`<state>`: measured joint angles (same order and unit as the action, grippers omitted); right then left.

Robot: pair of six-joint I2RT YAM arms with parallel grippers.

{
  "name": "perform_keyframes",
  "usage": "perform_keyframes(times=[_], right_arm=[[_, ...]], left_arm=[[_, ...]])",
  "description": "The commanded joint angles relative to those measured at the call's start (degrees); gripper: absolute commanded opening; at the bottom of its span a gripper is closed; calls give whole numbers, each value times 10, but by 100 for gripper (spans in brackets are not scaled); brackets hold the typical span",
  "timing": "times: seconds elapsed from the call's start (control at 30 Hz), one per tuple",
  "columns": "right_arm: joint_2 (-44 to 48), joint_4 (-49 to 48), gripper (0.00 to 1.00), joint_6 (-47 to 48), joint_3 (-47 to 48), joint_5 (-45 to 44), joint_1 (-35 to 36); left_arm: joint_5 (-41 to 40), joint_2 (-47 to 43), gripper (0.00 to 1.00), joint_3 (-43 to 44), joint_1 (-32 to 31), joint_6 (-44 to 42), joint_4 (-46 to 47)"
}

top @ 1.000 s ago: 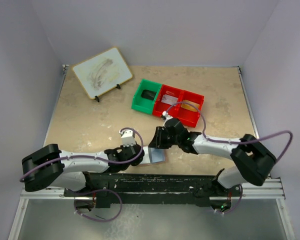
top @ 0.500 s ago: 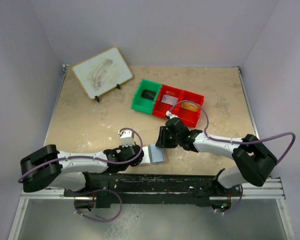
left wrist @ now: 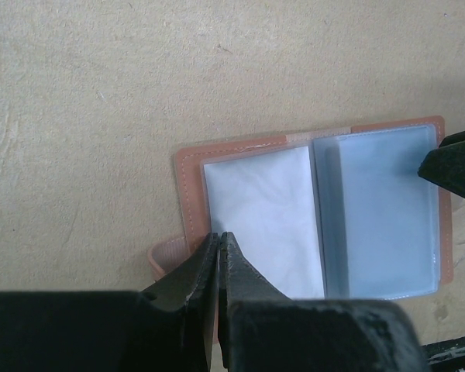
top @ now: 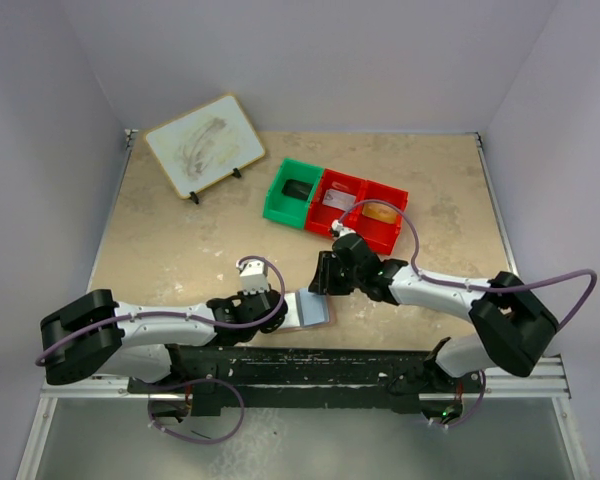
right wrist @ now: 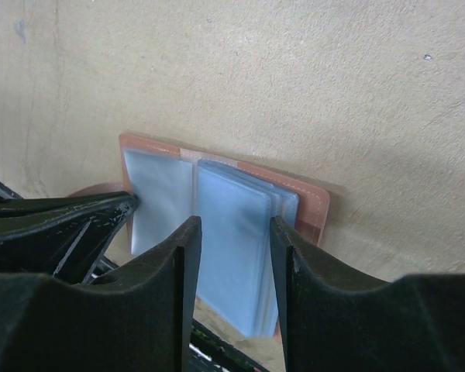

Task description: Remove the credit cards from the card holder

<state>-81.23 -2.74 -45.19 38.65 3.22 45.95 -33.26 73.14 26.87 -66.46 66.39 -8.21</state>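
The card holder (top: 310, 310) lies spread open at the table's (top: 180, 240) 6 o'clock edge, tan-pink cover down and pale blue-grey sleeves facing up. At its 9 o'clock side the left gripper (left wrist: 219, 237) is clenched, its tips together on the cover's border beside the left sleeve. Whether leather is pinched between them I cannot tell. From about 1 o'clock the right gripper (right wrist: 234, 226) hangs released, fingers apart, just over the right-hand stack of sleeves and grasping nothing. Farther back, toward 12 o'clock, a green bin (top: 292, 192) adjoins two red bins (top: 365, 212). A smudged white board (top: 205, 145) stands tilted at 11 o'clock.
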Motion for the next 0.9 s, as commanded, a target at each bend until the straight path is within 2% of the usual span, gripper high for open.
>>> perform_keyframes(times=[0.0,0.87], right_arm=[[27,2,44,3,0,-6,-2],[12,-42,43,-10,-27,29,-1]], left_arm=[[-8,-7,0,11,-3,-7,4],[-6,4,0,16,-3,-10,5]])
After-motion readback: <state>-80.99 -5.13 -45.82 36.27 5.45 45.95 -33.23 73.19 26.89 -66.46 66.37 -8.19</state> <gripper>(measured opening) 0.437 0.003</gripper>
